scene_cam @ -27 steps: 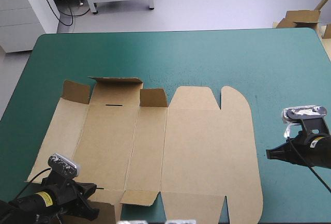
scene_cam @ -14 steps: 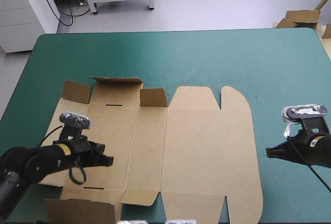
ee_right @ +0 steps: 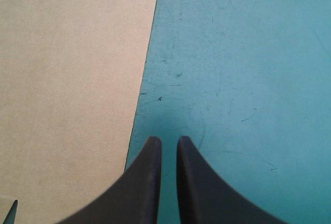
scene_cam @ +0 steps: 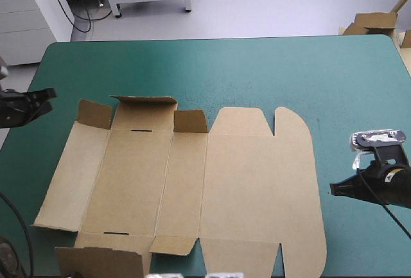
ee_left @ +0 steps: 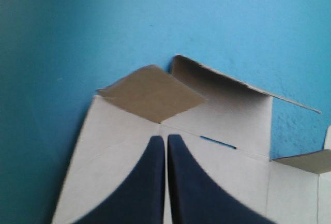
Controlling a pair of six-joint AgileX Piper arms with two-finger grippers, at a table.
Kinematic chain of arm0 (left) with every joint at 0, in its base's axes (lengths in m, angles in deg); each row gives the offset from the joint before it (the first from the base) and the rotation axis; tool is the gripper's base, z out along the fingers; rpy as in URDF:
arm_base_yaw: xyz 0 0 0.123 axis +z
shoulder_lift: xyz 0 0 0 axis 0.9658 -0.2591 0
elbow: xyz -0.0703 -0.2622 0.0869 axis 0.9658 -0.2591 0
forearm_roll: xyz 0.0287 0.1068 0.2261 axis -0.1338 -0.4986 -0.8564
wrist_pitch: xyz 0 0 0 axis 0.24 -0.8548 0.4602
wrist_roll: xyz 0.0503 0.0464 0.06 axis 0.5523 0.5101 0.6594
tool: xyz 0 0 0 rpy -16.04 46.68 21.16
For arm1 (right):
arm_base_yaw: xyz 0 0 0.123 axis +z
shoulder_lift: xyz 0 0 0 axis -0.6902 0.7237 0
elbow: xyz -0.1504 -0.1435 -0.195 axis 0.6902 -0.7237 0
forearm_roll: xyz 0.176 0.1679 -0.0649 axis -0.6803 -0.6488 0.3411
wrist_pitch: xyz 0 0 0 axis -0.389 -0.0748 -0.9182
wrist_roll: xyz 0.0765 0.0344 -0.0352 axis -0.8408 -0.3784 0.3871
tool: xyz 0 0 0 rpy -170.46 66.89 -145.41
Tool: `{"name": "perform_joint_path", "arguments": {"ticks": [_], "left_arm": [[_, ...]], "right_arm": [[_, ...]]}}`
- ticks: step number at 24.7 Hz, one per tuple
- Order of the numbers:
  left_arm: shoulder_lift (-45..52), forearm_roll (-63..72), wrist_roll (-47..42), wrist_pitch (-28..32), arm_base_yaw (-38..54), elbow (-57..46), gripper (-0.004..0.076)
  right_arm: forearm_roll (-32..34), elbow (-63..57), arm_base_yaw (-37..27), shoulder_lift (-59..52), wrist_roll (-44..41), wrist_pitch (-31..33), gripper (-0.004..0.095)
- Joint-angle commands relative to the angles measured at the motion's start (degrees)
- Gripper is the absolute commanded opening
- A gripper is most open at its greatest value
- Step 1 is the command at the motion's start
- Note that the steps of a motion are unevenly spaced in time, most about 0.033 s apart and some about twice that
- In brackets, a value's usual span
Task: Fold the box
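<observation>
The brown box (scene_cam: 192,182) lies as a flat cut sheet on the teal-green cover, with small flaps raised along its far and near left ends. At the table's left edge my left gripper (scene_cam: 40,100) hangs shut with nothing in it, left of the box's far-left corner flap (scene_cam: 94,113). In the left wrist view the gripper (ee_left: 166,140) points over that raised flap (ee_left: 152,92) and the far wall flap (ee_left: 227,113). My right gripper (scene_cam: 334,189) is shut and holds nothing, just right of the box's right edge. The right wrist view shows it (ee_right: 169,142) over the cover beside the board's edge (ee_right: 72,69).
More brown board (scene_cam: 372,22) sits off the table's far right corner. Bare teal-green cover (scene_cam: 257,72) spreads beyond the box to the far edge and along the right side.
My left arm rose from the box's near-left corner, crossed its left panel and now hangs by the table's left edge. The near-left flap is uncovered. The right arm has not moved.
</observation>
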Motion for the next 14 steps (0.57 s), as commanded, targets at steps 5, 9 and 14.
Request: {"name": "perform_joint_path", "arguments": {"ticks": [5, 9, 14], "left_arm": [[1.6, 0.4, 9.6, -14.1, 14.8, 2.6, -0.0008], [2.5, -4.3, 9.6, -14.1, 17.1, 2.6, -0.0008], [2.7, -10.2, 8.7, -14.1, 16.9, 2.6, 0.0061]], "right_arm": [[-0.2, 1.1, -0.4, -0.5, 0.5, -2.8, 0.0089], [-0.2, 1.1, -0.4, -0.5, 0.5, -2.8, 0.0086], [-0.2, 1.1, -0.4, -0.5, 0.5, -2.8, 0.0087]]}}
